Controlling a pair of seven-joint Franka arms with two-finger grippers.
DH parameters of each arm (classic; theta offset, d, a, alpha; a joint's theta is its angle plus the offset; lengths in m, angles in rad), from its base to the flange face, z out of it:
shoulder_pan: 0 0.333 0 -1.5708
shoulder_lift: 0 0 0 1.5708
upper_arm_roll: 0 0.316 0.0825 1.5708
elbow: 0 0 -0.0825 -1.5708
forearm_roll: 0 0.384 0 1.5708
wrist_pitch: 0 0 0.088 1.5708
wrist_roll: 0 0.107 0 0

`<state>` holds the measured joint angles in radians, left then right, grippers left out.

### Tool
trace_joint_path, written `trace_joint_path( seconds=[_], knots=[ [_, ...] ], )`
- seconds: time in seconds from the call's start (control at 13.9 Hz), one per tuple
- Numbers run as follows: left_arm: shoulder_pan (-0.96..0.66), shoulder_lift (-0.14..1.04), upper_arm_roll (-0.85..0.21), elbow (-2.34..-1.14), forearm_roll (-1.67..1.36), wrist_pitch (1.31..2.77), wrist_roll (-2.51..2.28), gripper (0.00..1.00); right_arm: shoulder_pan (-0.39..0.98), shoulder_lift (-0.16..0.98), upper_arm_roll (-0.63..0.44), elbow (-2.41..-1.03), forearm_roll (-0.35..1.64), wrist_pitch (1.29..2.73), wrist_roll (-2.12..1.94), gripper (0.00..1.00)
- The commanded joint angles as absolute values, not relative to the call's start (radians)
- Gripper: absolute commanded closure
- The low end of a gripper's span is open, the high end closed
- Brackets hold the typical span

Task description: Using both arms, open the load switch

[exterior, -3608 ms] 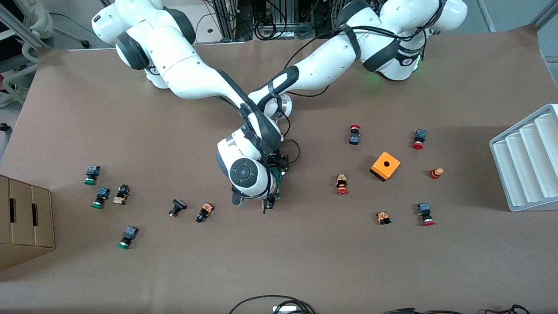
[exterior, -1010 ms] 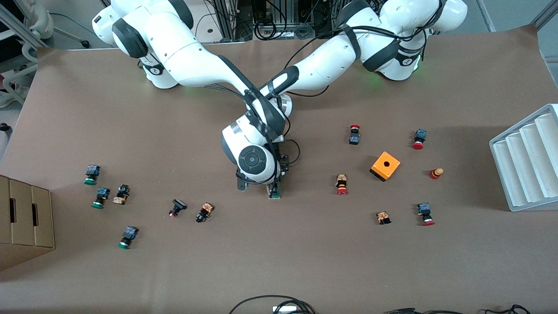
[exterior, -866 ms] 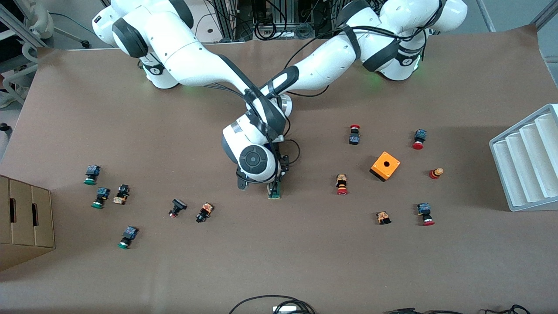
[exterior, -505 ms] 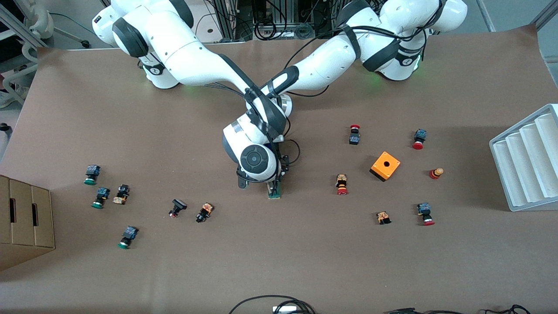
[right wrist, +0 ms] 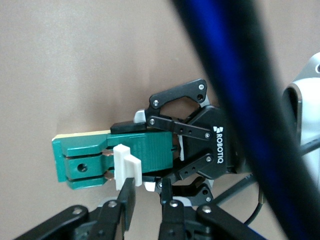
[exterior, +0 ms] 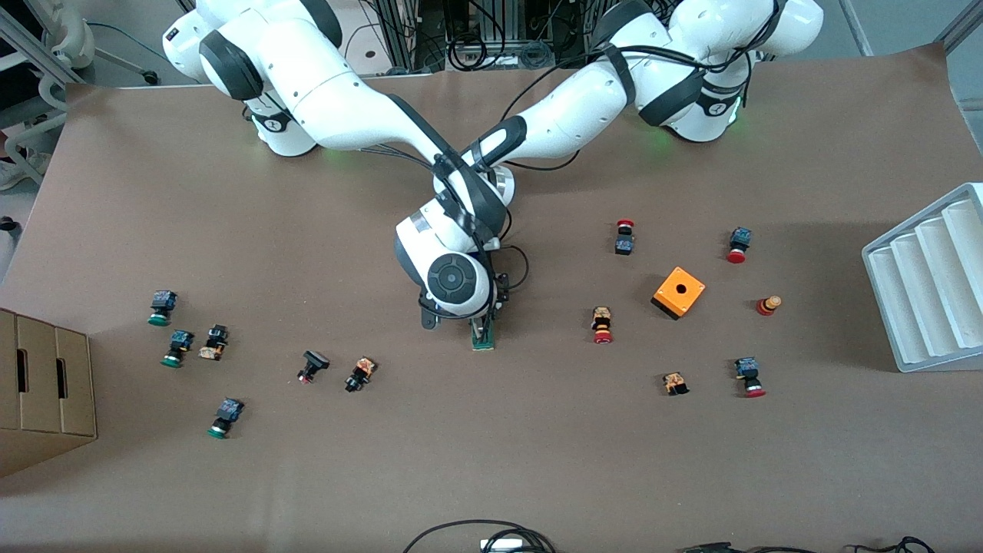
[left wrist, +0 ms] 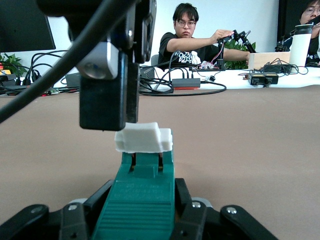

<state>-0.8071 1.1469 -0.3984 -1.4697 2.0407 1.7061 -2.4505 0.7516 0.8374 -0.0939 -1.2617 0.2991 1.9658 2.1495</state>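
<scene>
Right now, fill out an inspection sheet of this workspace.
Surface: brown table.
Job's things: green load switch at mid-table, its white block on top.
Clutter: orange box, scattered red and green push buttons, grey tray at the left arm's end, cardboard box at the right arm's end.
Grippers: left gripper shut on the load switch body; right gripper at the white block, one finger beside it.
Cables: black cable at the table edge nearest the front camera.
Surroundings: a seated person in the left wrist view.
</scene>
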Motion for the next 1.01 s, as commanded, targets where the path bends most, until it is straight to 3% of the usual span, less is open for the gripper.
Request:
trace_joint_path(
  seconds=[0.0,0.94],
  knots=[
    [-0.819,1.161,-0.388,-1.437,2.056,1.724,-2.436,0.49,0.759,0.813,-0.091,-1.302,0.331,1.948,2.157,0.72],
    [-0.821,1.16,-0.388,-1.44,2.054,1.727,-2.436,0.49,0.764,0.841,-0.092,-1.307,0.31,1.977,2.154,0.72]
  ],
)
